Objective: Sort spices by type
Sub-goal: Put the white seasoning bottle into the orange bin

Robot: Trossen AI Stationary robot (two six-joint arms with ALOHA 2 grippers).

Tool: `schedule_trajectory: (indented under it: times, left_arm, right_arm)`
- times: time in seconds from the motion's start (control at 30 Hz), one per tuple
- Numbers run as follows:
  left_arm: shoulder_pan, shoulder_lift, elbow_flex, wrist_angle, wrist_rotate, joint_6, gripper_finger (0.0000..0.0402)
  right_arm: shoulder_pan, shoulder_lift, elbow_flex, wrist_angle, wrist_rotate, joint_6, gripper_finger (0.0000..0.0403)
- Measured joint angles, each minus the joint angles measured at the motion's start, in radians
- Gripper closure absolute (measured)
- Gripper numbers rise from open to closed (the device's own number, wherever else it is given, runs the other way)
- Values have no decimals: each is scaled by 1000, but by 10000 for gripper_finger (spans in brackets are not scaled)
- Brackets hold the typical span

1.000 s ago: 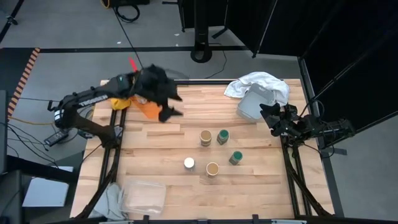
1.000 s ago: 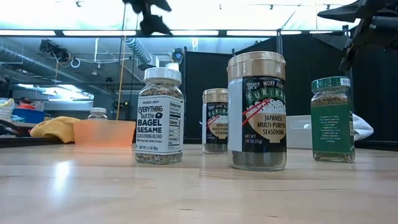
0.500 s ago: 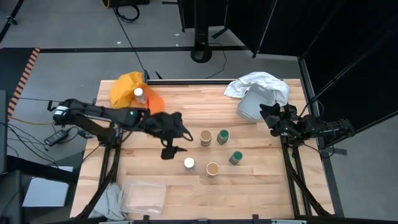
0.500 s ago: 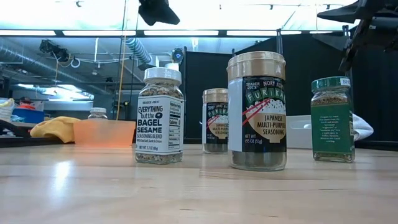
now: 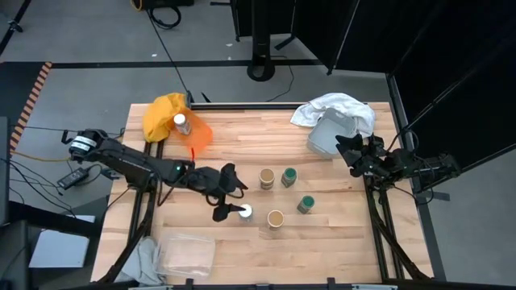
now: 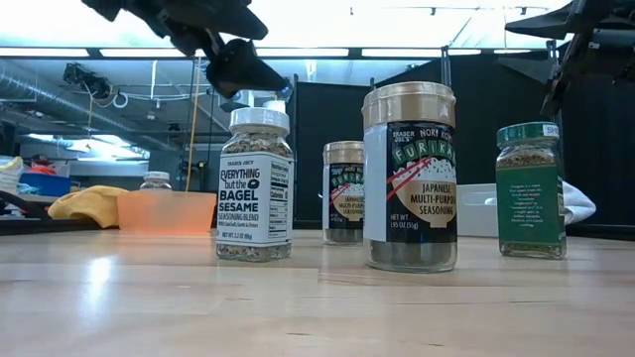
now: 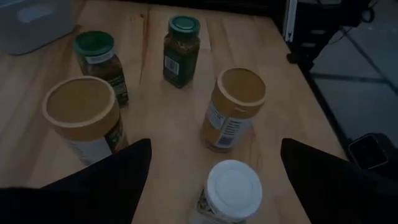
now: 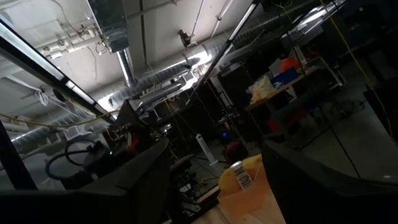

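Approaching the white-lid jar (image 5: 245, 212) standing mid-worktop, near side: left hand (image 5: 228, 201) hovering just over it, fingers apart, not yet gripping. Right hand (image 5: 348, 153) waiting at right edge, apart. Next, judging: lowering, closing on jar.

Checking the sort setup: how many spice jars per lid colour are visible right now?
White-lidded cylindrical spice jars: 2, one on the wooden table under the left gripper, one in the orange plastic tray
Green-lidded spice jars: 2
Tan-lidded spice jars: 2
Total: 6
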Motion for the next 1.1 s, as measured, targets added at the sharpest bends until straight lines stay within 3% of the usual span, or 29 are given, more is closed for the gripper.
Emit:
schedule_trajectory:
  times: [0.17, 0.43, 0.67, 0.8, 0.93, 1.1]
  left_arm:
    - [-57, 20, -13, 8, -70, 48, 37]
    - [-96, 149, -14, 61, -118, 69, 37]
    - [-96, 260, -14, 148, -118, 49, 37]
    - [-95, 305, -14, 187, -66, 37, 41]
    - [-94, 326, -14, 197, -45, 15, 72]
    - [-92, 326, -14, 191, -59, 13, 159]
  right_arm:
    - [0, 0, 0, -9, 0, 0, 142]
    - [0, 2, 0, -34, 1, 22, 142]
    - [0, 5, 0, -38, 4, 26, 142]
    - [0, 5, 0, -38, 5, 26, 142]
    - [0, 5, 0, -37, 8, 26, 142]
    - [0, 5, 0, -37, 8, 26, 142]
